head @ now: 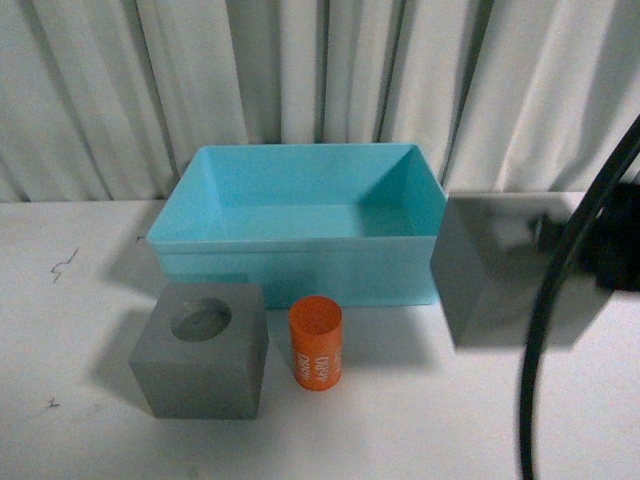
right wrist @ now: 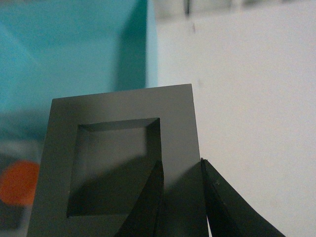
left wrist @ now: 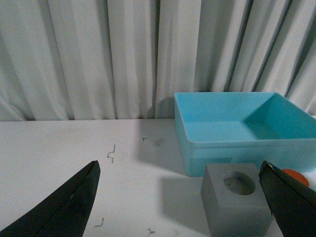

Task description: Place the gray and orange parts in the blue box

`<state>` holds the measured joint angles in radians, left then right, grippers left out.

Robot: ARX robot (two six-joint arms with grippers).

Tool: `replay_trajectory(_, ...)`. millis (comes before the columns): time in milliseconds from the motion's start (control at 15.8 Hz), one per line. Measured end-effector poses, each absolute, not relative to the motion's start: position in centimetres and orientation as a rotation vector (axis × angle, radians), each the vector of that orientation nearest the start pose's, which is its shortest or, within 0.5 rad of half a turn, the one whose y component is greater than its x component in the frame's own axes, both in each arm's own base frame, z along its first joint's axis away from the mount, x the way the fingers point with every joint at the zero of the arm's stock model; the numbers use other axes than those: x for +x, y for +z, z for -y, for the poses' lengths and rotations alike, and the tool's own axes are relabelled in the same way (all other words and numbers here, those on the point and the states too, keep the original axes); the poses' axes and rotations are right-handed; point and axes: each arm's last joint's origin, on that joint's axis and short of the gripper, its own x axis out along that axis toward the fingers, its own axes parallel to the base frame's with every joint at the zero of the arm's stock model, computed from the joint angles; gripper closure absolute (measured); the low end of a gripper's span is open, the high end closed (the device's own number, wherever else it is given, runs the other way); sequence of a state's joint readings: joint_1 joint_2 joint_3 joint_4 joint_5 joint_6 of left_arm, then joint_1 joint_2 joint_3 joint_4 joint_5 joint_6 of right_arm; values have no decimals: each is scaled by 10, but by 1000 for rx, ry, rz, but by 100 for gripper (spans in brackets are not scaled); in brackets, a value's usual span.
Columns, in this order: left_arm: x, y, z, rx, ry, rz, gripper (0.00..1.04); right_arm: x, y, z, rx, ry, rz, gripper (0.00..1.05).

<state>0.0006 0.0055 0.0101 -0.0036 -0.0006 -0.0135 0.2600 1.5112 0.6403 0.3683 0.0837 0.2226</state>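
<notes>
The blue box (head: 300, 245) stands at the back middle of the table and looks empty. In front of it sit the gray cube with the round recess (head: 200, 350) and the orange cylinder (head: 316, 342), side by side. My right gripper (right wrist: 181, 168) is shut on one wall of the gray cube with the square recess (right wrist: 118, 168), one finger inside the recess and one outside. That cube (head: 505, 270) hangs lifted just right of the box. My left gripper (left wrist: 180, 177) stands open, high over the table, with the round-recess cube (left wrist: 237, 205) near its right finger.
A white curtain (head: 320, 80) closes off the back of the table. A dark cable (head: 555, 300) of the right arm crosses the front view at the right. Small dark marks (left wrist: 111, 154) dot the white tabletop to the left of the box.
</notes>
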Motion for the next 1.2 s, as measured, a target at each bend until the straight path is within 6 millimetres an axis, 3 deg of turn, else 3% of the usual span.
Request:
replay_trajectory(127,97,166,0,-14,1,1,7,305,237,-68,159,130,-279,87)
replay_trajectory(190,97,166,0,-14,1,1,7,315,254,-69,166,137,-214,87)
replay_trajectory(316,97,166,0,-14,1,1,7,344,270,-79,142,151,-145,87)
replay_trajectory(506,97,166,0,-14,1,1,7,391,249,-107,112,186,-198,87)
replay_trajectory(759,97,166,0,-14,1,1,7,433,225,-123,113,183,-221,87)
replay_trajectory(1013,97,166,0,-14,1,1,7,447,161,-137,76,169,-388,87)
replay_trajectory(1203,97,166,0,-14,1,1,7,449,149,-150,71,186,-407,87)
